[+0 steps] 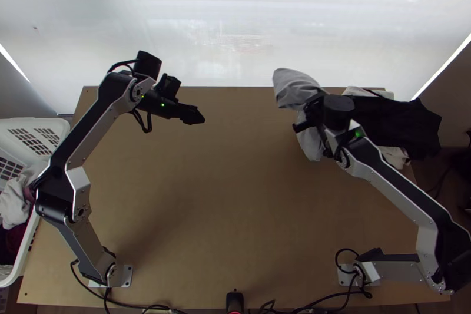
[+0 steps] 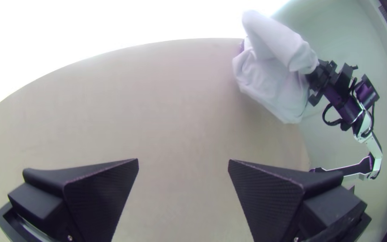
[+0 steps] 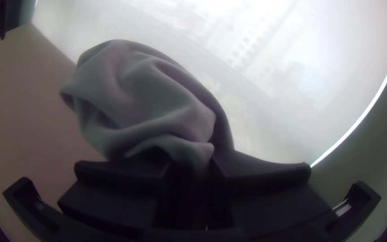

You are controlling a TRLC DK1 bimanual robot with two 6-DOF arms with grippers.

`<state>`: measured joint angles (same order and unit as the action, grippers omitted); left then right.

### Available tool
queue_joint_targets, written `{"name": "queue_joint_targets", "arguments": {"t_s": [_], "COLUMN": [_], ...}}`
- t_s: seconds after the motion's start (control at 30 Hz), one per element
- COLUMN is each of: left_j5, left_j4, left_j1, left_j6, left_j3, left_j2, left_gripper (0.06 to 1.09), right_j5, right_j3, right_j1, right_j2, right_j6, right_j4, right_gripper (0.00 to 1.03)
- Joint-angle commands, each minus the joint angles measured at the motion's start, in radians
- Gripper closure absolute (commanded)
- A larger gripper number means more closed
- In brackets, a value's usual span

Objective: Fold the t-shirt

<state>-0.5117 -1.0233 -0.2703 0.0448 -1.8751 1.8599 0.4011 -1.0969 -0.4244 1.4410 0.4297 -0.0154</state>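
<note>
With right fingers (image 3: pixel 265 172) gripping the bunched grey t-shirt (image 3: pixel 144 98) near the far right of the tabletop (image 1: pixel 235 196) and left fingers (image 2: pixel 99 197) wide apart, empty, bring it mid-tabletop, pinch a loose edge left-handed, and gently spread before folding.

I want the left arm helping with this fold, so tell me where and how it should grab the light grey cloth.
Probably by the loose lower drape of the light grey cloth, the open left gripper coming from the side opposite the right gripper: that one pinches the bunched fabric, while the drape hangs free toward the left gripper.
</note>
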Motion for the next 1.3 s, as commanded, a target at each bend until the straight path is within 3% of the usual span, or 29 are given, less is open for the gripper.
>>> {"name": "queue_joint_targets", "arguments": {"t_s": [0.0, 0.3, 0.43, 0.57, 0.7, 0.97, 1.27], "left_j5": [-0.001, -0.001, -0.001, -0.001, -0.001, -0.005, -0.008], "left_j4": [-0.024, -0.023, -0.023, -0.017, -0.014, -0.014, -0.02], "left_j1": [0.085, 0.167, 0.197, 0.223, 0.246, 0.295, 0.373], "left_j6": [-0.01, 0.001, 0.015, 0.027, 0.033, 0.032, 0.064], "left_j3": [0.01, 0.129, 0.2, 0.269, 0.298, 0.309, 0.36], "left_j2": [-0.111, -0.206, -0.243, -0.277, -0.297, -0.307, -0.332], "left_gripper": [0.11, 0.11, 0.11, 0.11, 0.11, 0.11, 0.11], "right_j5": [-0.004, -0.177, -0.303, -0.389, -0.398, -0.375, -0.334], "right_j3": [-0.118, -0.201, -0.261, -0.314, -0.27, -0.043, -0.058], "right_j1": [0.246, 0.658, 0.845, 0.946, 0.938, 0.747, 0.605], "right_j2": [-0.12, -0.197, -0.137, -0.037, 0.03, 0.154, 0.305], "right_j6": [-0.035, -0.072, -0.118, -0.149, -0.163, -0.204, -0.319], "right_j4": [0.061, 0.074, 0.074, 0.074, 0.069, -0.057, -0.064], "right_gripper": [1.0, 1.0, 1.0, 1.0, 1.0, 1.0, 1.0]}}
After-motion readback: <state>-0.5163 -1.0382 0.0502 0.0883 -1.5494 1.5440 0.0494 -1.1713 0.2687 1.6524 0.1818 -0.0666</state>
